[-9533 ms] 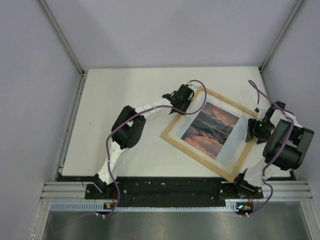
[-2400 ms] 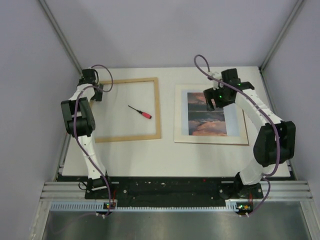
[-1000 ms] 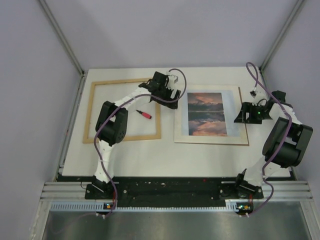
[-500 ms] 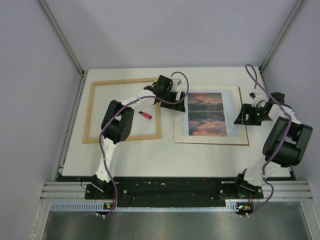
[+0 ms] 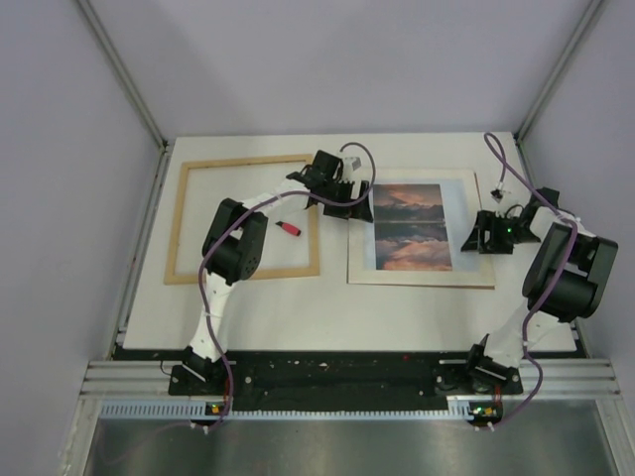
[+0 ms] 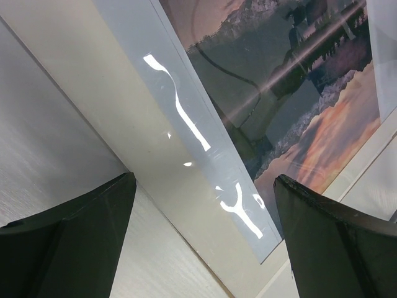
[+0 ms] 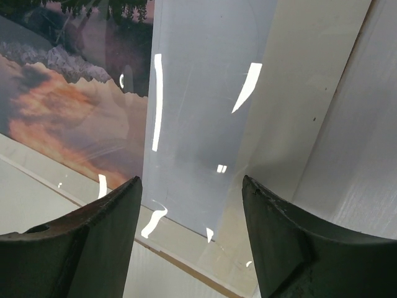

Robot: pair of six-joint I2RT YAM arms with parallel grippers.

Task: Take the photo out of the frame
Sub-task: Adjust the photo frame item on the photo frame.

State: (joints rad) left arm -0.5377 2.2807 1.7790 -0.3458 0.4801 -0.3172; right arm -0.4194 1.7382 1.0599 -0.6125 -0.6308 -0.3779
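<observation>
Since the photo (image 5: pixel 412 226) lies flat nearer the counter's (image 5: pixel 278 317) right edge, clear of the frame (image 5: pixel 243 275) by the left edge, take its likely thin, slippery, crease-prone white margins; left jaws and right jaws both stand apart.

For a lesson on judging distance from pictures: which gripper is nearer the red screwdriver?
Left. The left gripper is at the left edge of the photo, just right of the screwdriver. The right gripper is at the photo's right edge, much farther away.
</observation>
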